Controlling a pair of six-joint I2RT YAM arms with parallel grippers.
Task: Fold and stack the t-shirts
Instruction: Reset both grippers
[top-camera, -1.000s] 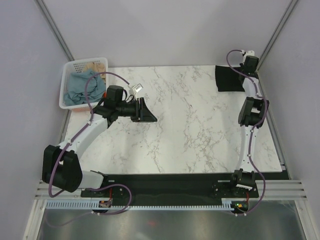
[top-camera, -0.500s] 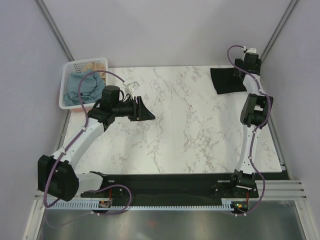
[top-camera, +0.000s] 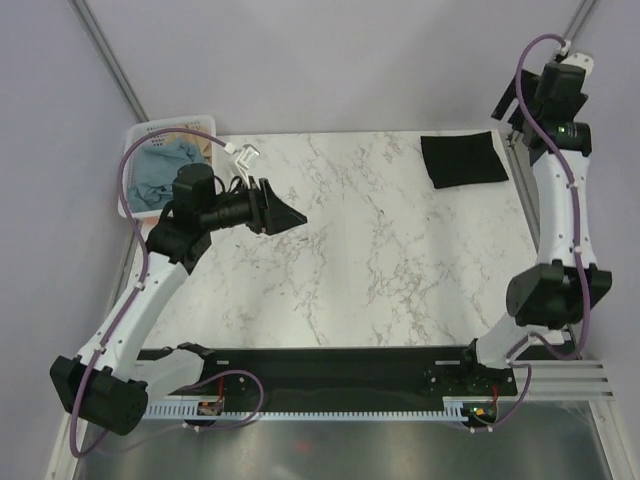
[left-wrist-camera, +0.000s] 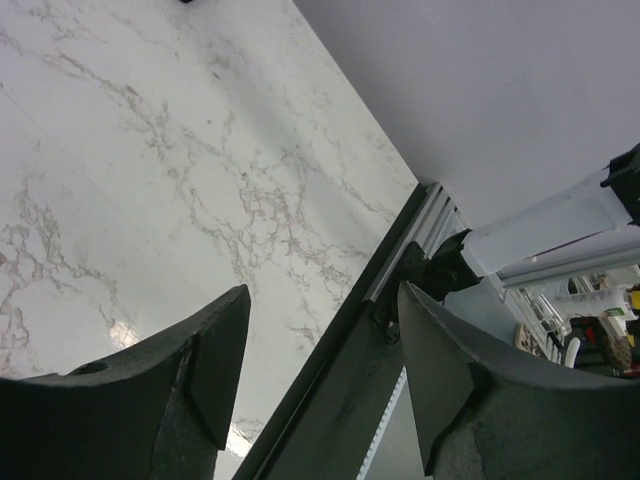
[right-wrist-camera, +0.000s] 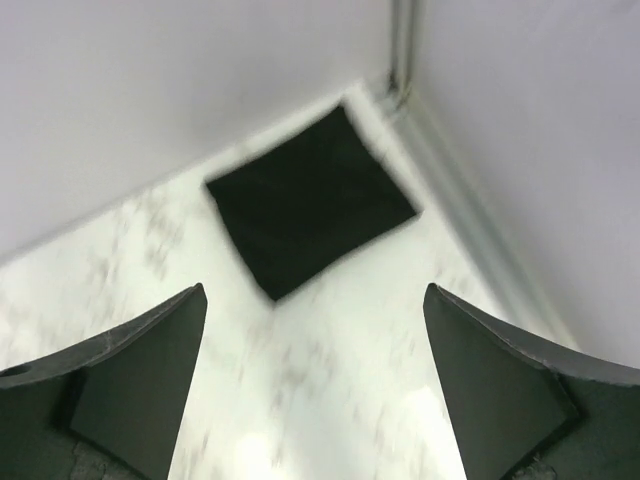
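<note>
A folded black t-shirt (top-camera: 463, 160) lies flat at the table's far right corner; in the right wrist view the same black t-shirt (right-wrist-camera: 310, 205) sits below and ahead of the fingers. My right gripper (top-camera: 503, 105) hangs high above that corner, open and empty (right-wrist-camera: 314, 290). A dusty blue t-shirt (top-camera: 160, 166) and a tan one (top-camera: 188, 137) are crumpled in the white basket (top-camera: 137, 134) at the far left. Just right of the basket, above the table, my left gripper (top-camera: 298, 219) is open with nothing between its jaws (left-wrist-camera: 323, 290), pointing right.
The marble table (top-camera: 380, 260) ends at a black strip and metal rail (top-camera: 350, 365) along the near edge. Grey walls with corner posts close in the back and both sides. The right arm's base (left-wrist-camera: 520, 240) shows in the left wrist view.
The right gripper has opened, let go of the black t-shirt and risen high above the far right corner. The left gripper has risen and opened wider.
</note>
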